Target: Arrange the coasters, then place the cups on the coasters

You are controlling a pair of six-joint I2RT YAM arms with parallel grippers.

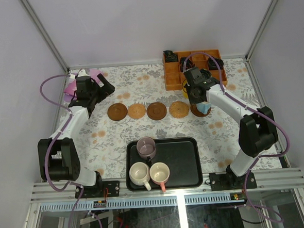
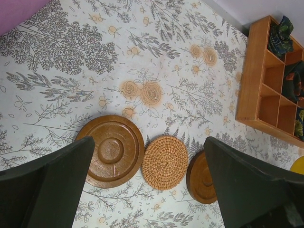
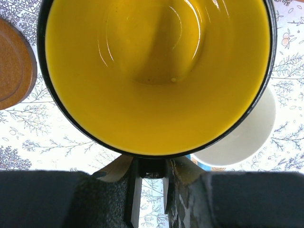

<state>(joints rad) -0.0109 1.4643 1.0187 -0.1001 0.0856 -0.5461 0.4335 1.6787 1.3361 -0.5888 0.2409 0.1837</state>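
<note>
Five coasters lie in a row: dark wood (image 1: 117, 112), woven tan (image 1: 137, 111), dark wood (image 1: 156, 110), woven tan (image 1: 179, 109), dark wood. A white cup with a light-blue handle (image 1: 204, 108) stands at the row's right end on the fifth coaster (image 1: 195, 111). My right gripper (image 3: 149, 176) is shut on the handle of the yellow cup (image 3: 156, 71), holding it above the table beside the white cup (image 3: 244, 137). My left gripper (image 2: 149, 142) hangs open behind the row's left end (image 2: 111, 151), holding nothing. The mauve (image 1: 146, 147), cream (image 1: 139, 173) and pink-handled (image 1: 160, 173) cups sit on the tray.
The black tray (image 1: 188, 161) lies at the near middle. An orange compartment box (image 1: 194, 67) with dark bundles stands at the back right, just behind my right gripper (image 1: 192, 88). Something pink (image 1: 70, 89) lies at the back left, by my left gripper (image 1: 101, 91).
</note>
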